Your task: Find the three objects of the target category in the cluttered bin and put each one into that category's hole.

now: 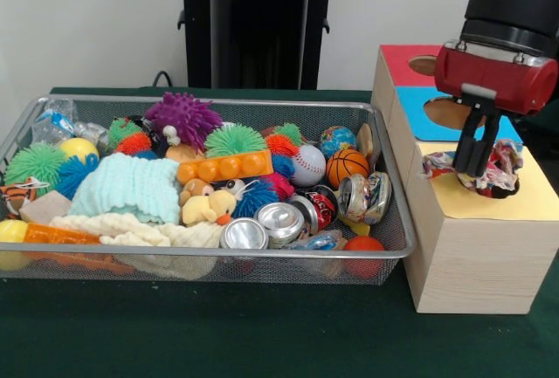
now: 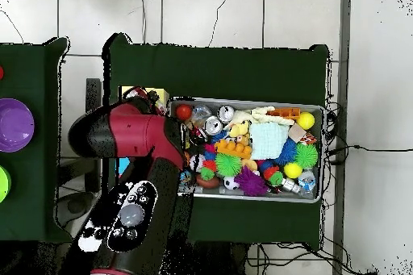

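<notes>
In the front view my gripper (image 1: 474,161) hangs over the yellow-topped wooden box (image 1: 533,199) at the right. Its fingers are close together and pressed into a wrinkly whitish bundle (image 1: 500,168) with red and blue patches. The bundle sits in the round dark hole (image 1: 509,191), partly sunk in it. The wire mesh bin (image 1: 201,257) stands to the left of the box, full of toys. In the overhead view the red arm (image 2: 137,139) covers the gripper and most of the boxes, and the bin (image 2: 321,155) lies to its right.
The blue top (image 1: 417,109) and red top (image 1: 400,59) with their own openings lie behind the yellow one. The bin holds spiky balls (image 1: 183,116), silver cans (image 1: 281,221), a basketball (image 1: 347,167), a baseball (image 1: 307,165) and a mint knit cloth (image 1: 131,188). The pedestal (image 1: 253,29) stands behind.
</notes>
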Available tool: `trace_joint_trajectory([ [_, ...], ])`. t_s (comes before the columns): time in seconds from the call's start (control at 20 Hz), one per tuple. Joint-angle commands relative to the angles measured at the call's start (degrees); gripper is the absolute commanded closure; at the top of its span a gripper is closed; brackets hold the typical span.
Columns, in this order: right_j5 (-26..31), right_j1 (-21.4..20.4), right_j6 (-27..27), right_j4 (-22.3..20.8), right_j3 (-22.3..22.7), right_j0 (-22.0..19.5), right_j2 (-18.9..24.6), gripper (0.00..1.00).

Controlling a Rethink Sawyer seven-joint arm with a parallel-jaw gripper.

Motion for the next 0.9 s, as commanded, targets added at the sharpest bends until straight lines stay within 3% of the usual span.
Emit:
trace_joint_trajectory([
  [0.05,-1.4,-0.7,-0.8,-2.4,7.4,-3.3,10.5,1.00],
  [0.9,-3.1,1.2,-1.3,-4.5,6.2,-6.1,14.6,1.00],
])
